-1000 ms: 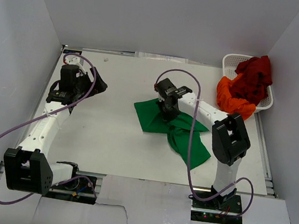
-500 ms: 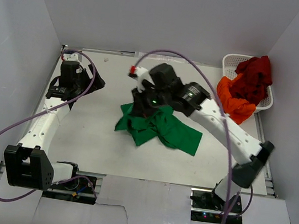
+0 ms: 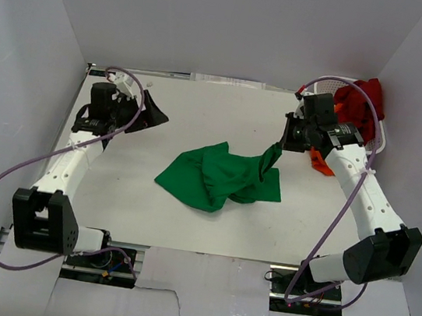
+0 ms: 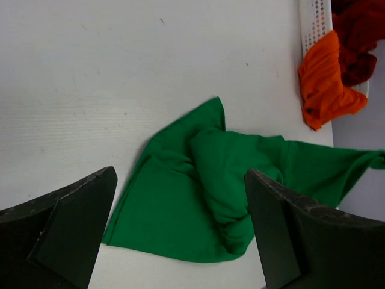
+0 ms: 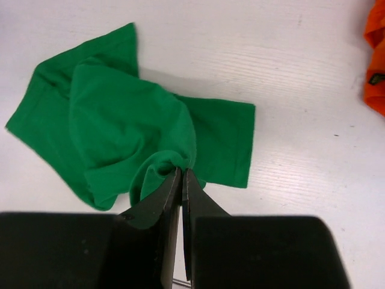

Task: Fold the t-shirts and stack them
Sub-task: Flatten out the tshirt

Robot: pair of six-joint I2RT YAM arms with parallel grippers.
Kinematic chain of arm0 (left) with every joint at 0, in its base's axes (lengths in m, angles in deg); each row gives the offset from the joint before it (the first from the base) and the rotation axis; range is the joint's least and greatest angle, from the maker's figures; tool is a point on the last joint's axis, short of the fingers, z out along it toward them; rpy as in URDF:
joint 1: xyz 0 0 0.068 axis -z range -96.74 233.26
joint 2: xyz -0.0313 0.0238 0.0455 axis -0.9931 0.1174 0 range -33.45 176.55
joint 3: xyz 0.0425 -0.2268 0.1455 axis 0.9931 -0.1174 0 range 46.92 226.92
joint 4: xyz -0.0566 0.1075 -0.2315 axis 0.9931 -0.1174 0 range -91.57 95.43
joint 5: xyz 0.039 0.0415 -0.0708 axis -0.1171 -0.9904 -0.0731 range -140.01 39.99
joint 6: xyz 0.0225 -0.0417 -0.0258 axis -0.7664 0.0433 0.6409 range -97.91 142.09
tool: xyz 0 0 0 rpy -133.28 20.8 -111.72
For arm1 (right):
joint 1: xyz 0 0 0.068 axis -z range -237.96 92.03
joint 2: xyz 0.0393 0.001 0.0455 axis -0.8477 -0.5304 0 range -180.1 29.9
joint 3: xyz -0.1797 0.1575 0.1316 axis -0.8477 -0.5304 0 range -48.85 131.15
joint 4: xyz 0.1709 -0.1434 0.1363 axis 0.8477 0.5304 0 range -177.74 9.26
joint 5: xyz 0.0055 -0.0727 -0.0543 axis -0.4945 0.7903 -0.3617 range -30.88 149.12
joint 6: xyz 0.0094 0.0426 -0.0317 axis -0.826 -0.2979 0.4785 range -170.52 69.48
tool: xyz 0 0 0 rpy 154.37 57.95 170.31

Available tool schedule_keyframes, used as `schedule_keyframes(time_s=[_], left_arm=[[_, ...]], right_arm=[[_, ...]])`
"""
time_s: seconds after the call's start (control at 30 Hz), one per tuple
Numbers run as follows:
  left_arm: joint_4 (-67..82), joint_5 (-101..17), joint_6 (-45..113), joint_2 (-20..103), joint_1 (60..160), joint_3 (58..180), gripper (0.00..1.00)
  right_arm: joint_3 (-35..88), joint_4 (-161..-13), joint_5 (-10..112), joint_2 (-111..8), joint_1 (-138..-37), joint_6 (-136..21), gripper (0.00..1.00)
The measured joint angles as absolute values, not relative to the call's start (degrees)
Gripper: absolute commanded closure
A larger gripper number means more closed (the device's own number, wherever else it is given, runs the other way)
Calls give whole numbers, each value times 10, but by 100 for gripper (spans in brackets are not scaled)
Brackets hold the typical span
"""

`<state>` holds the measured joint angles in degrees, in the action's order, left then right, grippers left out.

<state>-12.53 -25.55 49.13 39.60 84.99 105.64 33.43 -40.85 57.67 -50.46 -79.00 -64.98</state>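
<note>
A white counter [image 3: 202, 110] seen from above, with two robot arms mounted at its near edge. A bright green t-shirt [image 3: 220, 179] lies crumpled near the middle of the counter, its cloth bunched in loose folds. One edge of it rises toward the right, where the right tool [image 3: 279, 146] has its two fingers pressed together on a pinch of the green cloth, holding that part up off the surface. In the right wrist view the fingers meet with the green fabric gathered between them.

The left tool [image 3: 155, 109] hangs over the far left of the counter, well apart from the green shirt, with its fingers spread wide and nothing between them.

At the far right corner sits a white lattice basket [image 4: 313, 24]. A dark red t-shirt [image 3: 365, 97] is heaped in it, and an orange t-shirt [image 4: 325, 84] spills over its near rim onto the counter.
</note>
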Motion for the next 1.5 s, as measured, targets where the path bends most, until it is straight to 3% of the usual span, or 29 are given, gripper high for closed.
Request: schedule_keyframes(time_s=[0.1, 0.3, 0.33, 0.43, 0.73, 0.87, 1.3, 1.43, 1.47, 1.5], left_arm=[[-126, -203, 479, 473, 858, 1090, 4], [-188, -200, 438, 645, 918, 1181, 17], [-202, -205, 433, 669, 928, 1193, 26], [-230, -217, 424, 724, 951, 1209, 31], [-302, -278, 403, 767, 964, 1228, 44], [-312, -287, 400, 768, 968, 1228, 55], [-321, -292, 395, 801, 995, 1249, 58], [-320, -299, 396, 812, 999, 1258, 79], [-321, -300, 396, 815, 999, 1261, 95], [-322, -301, 397, 817, 999, 1263, 100]], right_arm=[[338, -414, 608, -522, -782, -653, 92], [353, -415, 636, -538, -773, -651, 92], [357, -415, 637, -541, -771, -651, 92], [365, -417, 639, -547, -769, -650, 92], [367, -417, 639, -555, -767, -644, 92], [366, -421, 638, -560, -767, -640, 92], [356, -432, 634, -562, -767, -638, 92], [351, -434, 630, -562, -767, -638, 92], [349, -434, 628, -562, -767, -638, 92], [349, -434, 628, -562, -767, -638, 92]])
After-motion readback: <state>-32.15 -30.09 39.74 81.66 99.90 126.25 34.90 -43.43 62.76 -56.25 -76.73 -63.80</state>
